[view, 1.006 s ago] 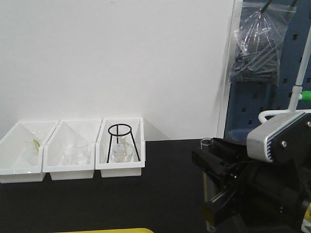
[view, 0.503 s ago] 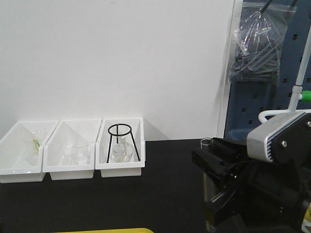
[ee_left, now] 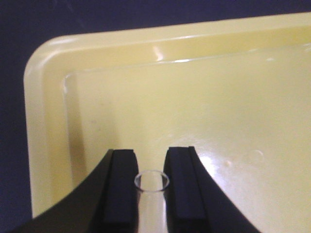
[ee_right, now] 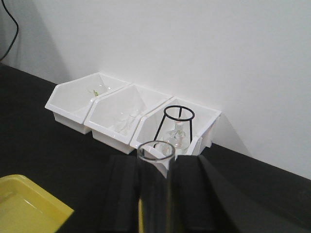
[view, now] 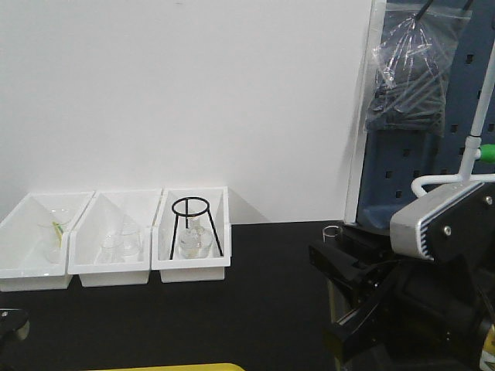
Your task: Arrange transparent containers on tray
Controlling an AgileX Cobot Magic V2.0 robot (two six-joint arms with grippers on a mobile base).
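In the left wrist view my left gripper (ee_left: 151,160) is shut on a clear test tube (ee_left: 151,194), whose round rim shows between the black pads over the yellow tray (ee_left: 233,111), near its left corner. My right gripper (ee_right: 156,162) is shut on a second test tube (ee_right: 155,167), held upright over the black table, right of the tray's corner (ee_right: 24,206). The front view shows that tube's rim (view: 331,231) above the right gripper (view: 334,259). More transparent containers lie in the white bins (view: 112,267).
Three white bins stand in a row against the wall; the right one (view: 220,232) holds a black tripod ring stand (view: 191,224) over a flask. A plastic bag (view: 410,62) hangs on the blue pegboard at the right. The tray's edge (view: 162,368) lies at the bottom.
The right gripper and its tube have shifted slightly right and down. A dark part of the left arm has come into the front view's lower left corner.
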